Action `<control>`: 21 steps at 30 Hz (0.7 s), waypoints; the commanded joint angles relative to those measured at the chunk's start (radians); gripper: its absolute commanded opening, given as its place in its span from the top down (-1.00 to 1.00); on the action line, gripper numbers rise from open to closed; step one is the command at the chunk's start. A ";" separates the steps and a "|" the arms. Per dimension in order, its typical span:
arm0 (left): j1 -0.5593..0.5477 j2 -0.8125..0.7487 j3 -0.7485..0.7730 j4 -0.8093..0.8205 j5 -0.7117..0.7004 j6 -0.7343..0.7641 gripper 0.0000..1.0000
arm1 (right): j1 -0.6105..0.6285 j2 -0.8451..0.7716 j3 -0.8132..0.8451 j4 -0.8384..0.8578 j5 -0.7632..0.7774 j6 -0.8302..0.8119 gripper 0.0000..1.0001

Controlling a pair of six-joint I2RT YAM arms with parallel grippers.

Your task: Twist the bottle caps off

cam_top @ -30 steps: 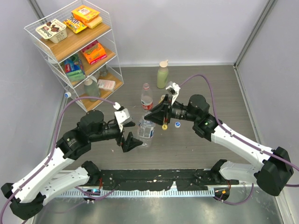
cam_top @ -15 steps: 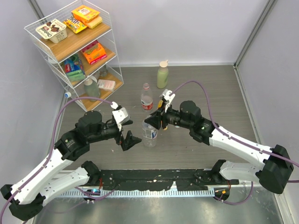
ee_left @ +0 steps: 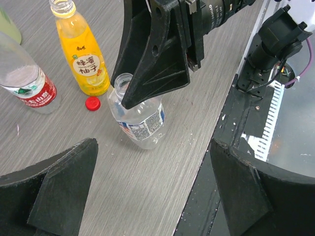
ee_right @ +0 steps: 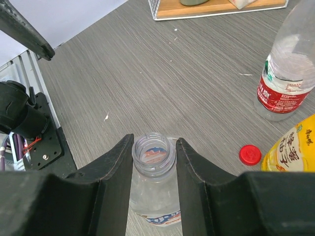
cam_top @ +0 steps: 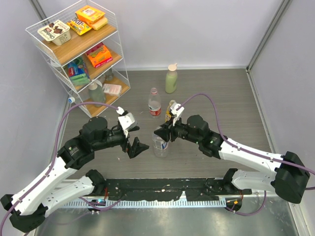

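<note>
A clear water bottle [cam_top: 160, 146] stands uncapped in the middle of the table. My right gripper [cam_top: 161, 132] is shut on its open neck, one finger on each side [ee_right: 154, 143]. My left gripper [cam_top: 135, 146] is open and empty just left of the bottle, which shows beyond its fingers [ee_left: 140, 120]. A red cap [ee_right: 250, 155] lies on the table by the yellow juice bottle [ee_left: 83, 54], which is uncapped. The red cap also shows in the left wrist view [ee_left: 92, 103]. The yellow and pale blue-white caps are hidden.
A red-labelled water bottle [cam_top: 154, 105] stands behind the clear one. A pale green bottle with a beige cap [cam_top: 171, 78] stands further back. A white wire shelf [cam_top: 81, 54] of snacks fills the back left. The black base rail [cam_top: 162, 189] runs along the near edge.
My right gripper came down, closed on the clear bottle's neck. The bottle shifted slightly right and nearer. My left gripper stayed where it was.
</note>
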 commanded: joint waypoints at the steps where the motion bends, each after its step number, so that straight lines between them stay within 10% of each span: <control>1: -0.004 -0.004 0.007 0.021 -0.004 0.010 -0.99 | 0.020 -0.005 -0.005 0.088 0.031 -0.022 0.97; 15: -0.002 -0.001 0.007 0.022 -0.004 0.010 -0.99 | 0.081 -0.069 -0.117 0.112 0.137 -0.038 0.95; 21: -0.004 -0.001 0.007 0.024 -0.006 0.011 -0.99 | 0.090 -0.119 -0.154 0.097 0.144 -0.015 0.32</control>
